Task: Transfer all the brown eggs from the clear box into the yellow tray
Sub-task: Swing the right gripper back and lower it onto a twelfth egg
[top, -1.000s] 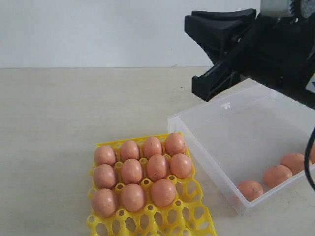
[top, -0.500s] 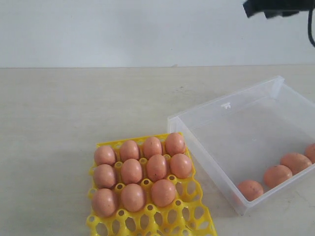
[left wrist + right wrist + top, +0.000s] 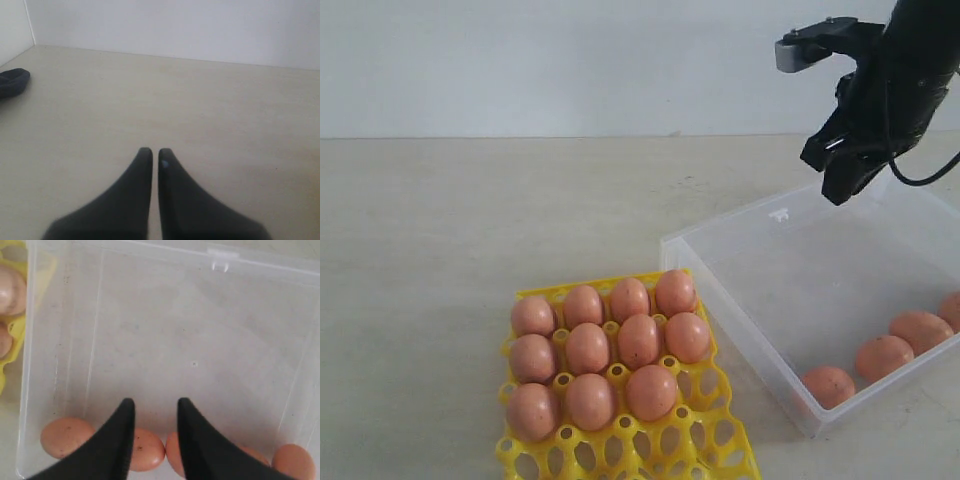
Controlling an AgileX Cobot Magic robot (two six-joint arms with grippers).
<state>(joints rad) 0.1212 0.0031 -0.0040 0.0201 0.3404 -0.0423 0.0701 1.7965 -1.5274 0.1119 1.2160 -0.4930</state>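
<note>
Eleven brown eggs [image 3: 587, 347] stand in the yellow tray [image 3: 640, 446] at the front edge of the worktop [image 3: 470, 230]. Others lie along the front wall of the clear box [image 3: 800, 290].

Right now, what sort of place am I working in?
Probably a lab test bench rather than a kitchen: a bare beige tabletop against a blank white wall, holding only a bright yellow plastic egg tray and a clear plastic box.

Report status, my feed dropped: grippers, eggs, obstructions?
Left gripper shut, empty. Right gripper open, empty, above clear box. Eleven brown eggs in yellow tray, several left in box. Nothing blocking them.
</note>
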